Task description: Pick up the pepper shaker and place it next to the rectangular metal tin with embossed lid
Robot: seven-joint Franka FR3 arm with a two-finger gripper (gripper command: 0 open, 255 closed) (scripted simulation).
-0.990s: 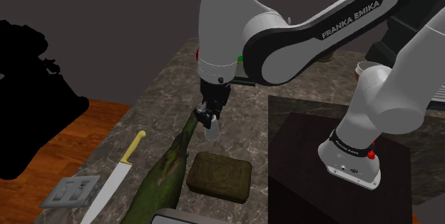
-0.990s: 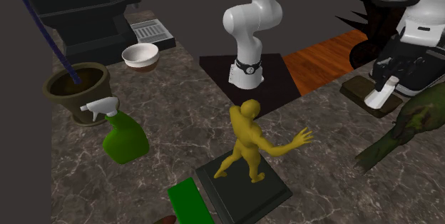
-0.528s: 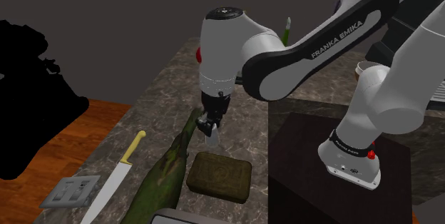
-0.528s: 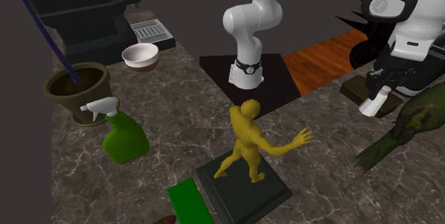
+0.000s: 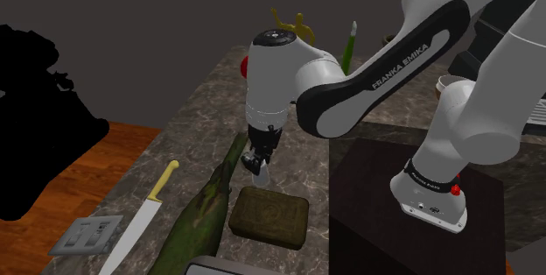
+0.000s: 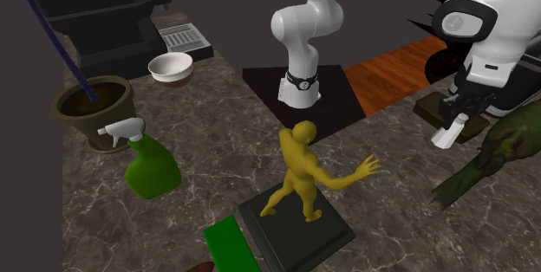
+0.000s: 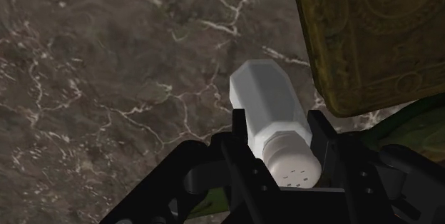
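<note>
We log the gripper [image 5: 259, 161] clamped on the white shaker [image 7: 274, 119], just below its perforated cap. The shaker hangs tilted, its base over the marble counter [image 7: 107, 65] just beside a corner of the embossed tin [image 7: 371, 37]. We cannot tell whether it touches the counter. In the shoulder view the tin lies toward the counter's near edge, with a green bird figure alongside it.

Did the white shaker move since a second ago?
Yes. In the shoulder view the gripper has carried the white shaker down the picture, closer to the brown tin.
</note>
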